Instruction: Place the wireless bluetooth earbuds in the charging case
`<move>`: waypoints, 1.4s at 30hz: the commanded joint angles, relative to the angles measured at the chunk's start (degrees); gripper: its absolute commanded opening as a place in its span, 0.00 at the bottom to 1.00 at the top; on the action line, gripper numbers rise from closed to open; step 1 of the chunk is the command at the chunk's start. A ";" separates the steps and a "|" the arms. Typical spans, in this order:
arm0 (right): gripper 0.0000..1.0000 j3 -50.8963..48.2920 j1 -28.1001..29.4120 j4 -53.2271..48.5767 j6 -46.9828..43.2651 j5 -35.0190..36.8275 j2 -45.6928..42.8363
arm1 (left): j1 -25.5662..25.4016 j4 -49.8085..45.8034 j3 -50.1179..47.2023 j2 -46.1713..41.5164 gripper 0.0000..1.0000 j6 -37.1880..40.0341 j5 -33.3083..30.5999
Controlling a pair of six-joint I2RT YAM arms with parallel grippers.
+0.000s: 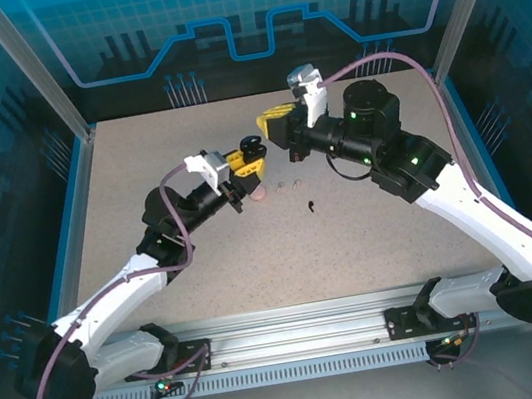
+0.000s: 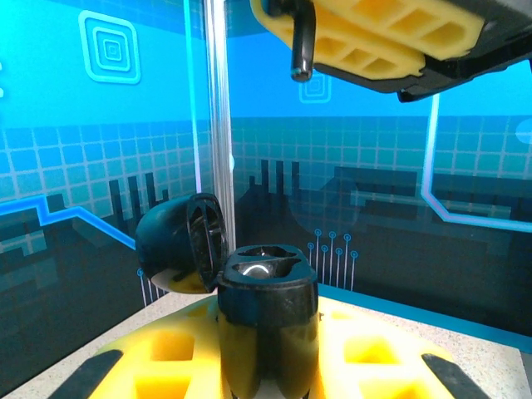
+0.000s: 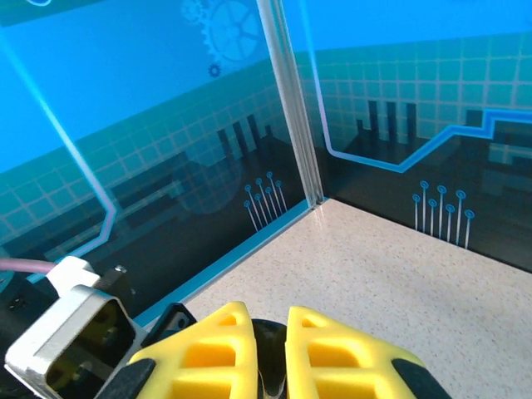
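Two robot arms meet over the far middle of a speckled beige table (image 1: 376, 253).

Several things are hard to make out. The left gripper (image 1: 246, 163) covers most of a pale pink object (image 1: 259, 197) lying on the table beneath it, and too little shows to tell what it is. Just to the right lie two tiny pale specks (image 1: 282, 186), too small to identify. Nearer and further right, a loose black earbud (image 1: 310, 206), comma-shaped, lies on the table apart from everything else.

The left gripper's yellow fingers (image 2: 166, 362), moulded plastic with square hollows, are cut off by the bottom of the wrist view. They are clenched on a glossy black charging case (image 2: 266, 312), which is held upright. Its rounded lid (image 2: 174, 245) is hinged open to the left. Moulded sockets show in the case's top, but a glint there hides whether either is filled.

Above the case and not touching it, the right gripper (image 2: 378, 37) clamps a held black earbud (image 2: 302, 46). Only the earbud's slim, round-tipped stem pokes down; its body is hidden. In the right wrist view the right gripper (image 3: 270, 320) has its yellow fingers nearly together, with something dark between them that cannot be made out.
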 commanded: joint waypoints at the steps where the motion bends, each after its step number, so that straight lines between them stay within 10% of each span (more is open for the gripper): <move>1: 0.12 -1.13 0.90 4.22 -2.16 -2.76 0.31 | -0.54 3.78 -0.01 0.55 0.00 2.06 1.66; 42: 0.07 -4.63 1.25 -5.32 -5.19 -5.10 0.97 | -1.54 3.10 0.16 0.86 0.00 4.87 1.76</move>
